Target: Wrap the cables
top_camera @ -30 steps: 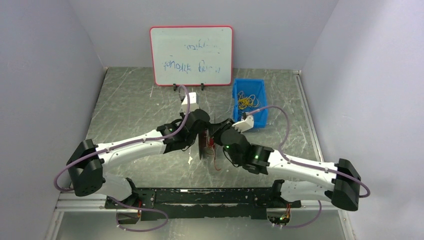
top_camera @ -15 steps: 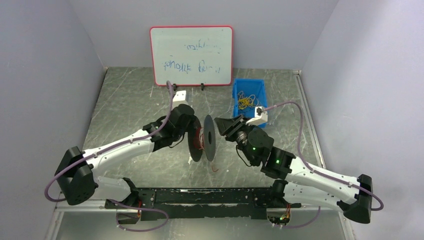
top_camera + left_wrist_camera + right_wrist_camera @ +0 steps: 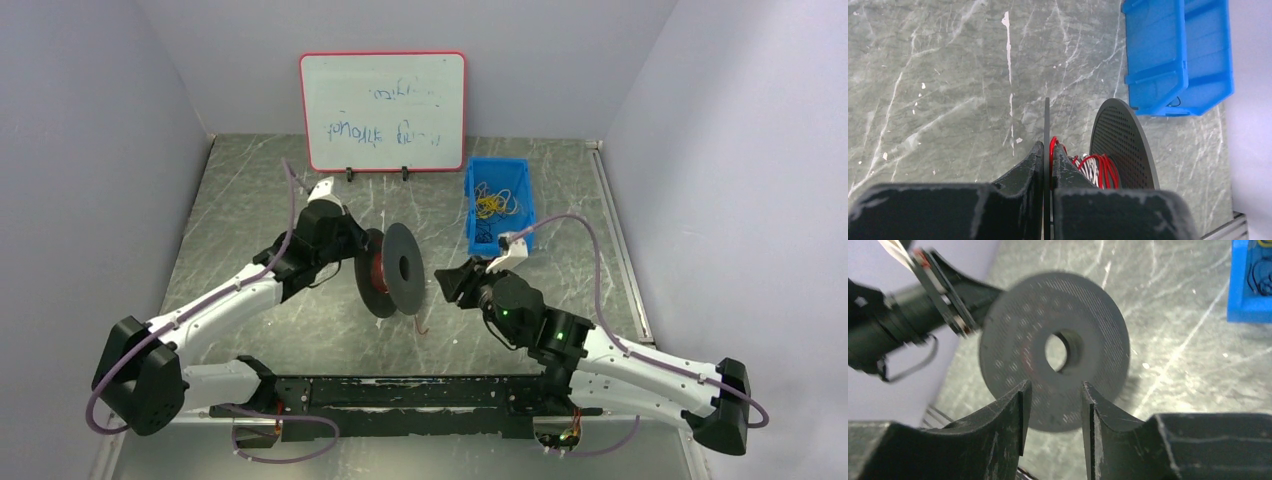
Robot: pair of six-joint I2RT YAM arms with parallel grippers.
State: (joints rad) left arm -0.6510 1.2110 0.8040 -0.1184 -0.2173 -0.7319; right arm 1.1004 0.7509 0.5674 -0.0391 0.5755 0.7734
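Left arm stretched out, left claw (image 3: pixel 1047 156) pinching rim of black two-disc spool (image 3: pixel 394 268). Right claw (image 3: pixel 1052 395) spread. Spool hole points at right claw; thin red wire (image 3: pixel 1101 170) round its middle.

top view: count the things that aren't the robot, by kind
black two-disc plastic spool: 1
thin red cable wound on it: 1
blue plastic bin: 1
red-framed whiteboard: 1
yellow wire tangle in the bin: 1
black wire tangle in the bin: 1
total: 6
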